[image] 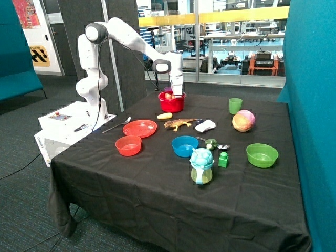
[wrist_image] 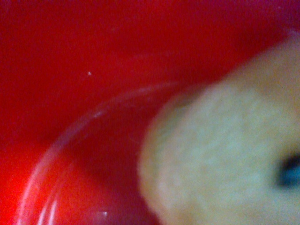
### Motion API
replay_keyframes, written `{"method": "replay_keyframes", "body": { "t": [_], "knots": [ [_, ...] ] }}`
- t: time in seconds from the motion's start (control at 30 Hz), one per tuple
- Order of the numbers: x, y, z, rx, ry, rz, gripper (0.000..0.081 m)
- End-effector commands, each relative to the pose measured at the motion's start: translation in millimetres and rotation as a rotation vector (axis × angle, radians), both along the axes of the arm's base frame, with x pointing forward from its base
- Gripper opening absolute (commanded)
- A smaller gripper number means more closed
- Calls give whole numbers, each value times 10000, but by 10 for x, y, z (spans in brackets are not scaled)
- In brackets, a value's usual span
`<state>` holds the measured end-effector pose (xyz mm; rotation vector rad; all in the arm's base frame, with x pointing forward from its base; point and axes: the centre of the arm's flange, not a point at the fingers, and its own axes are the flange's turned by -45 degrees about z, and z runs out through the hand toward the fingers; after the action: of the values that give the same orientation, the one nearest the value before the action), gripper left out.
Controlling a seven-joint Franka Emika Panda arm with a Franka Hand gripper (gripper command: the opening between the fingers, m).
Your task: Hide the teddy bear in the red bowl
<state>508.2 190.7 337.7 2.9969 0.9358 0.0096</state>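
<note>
The deep dark-red bowl stands at the back of the black table, near its far edge. My gripper reaches straight down into the bowl's mouth. Tan-orange lumps show just above the rim beside the gripper. In the wrist view the glossy red inside of the bowl fills the picture. The tan fuzzy teddy bear sits very close to the camera, inside the bowl.
In front of the bowl lie a yellow piece, a toy lizard and a white object. Nearer are a red plate, a small orange-red bowl, a blue bowl, a teal figure, a green bowl, a green cup and a ball.
</note>
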Motion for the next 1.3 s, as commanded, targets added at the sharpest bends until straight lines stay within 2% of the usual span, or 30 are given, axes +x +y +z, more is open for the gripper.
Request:
{"method": "replay_keyframes", "body": {
  "t": [0.0, 0.3, 0.57, 0.6, 0.93, 1.27],
  "knots": [
    [8, 110, 62, 0, 64, 318, 690],
    [-5, 210, 175, -1, 64, 665, 683],
    [41, 203, 474, -2, 64, 904, 677],
    [52, 185, 515, -2, 64, 891, 657],
    [134, -194, 849, 0, 64, 351, 630],
    [67, -696, 965, 2, 64, -286, 610]
  ]
}}
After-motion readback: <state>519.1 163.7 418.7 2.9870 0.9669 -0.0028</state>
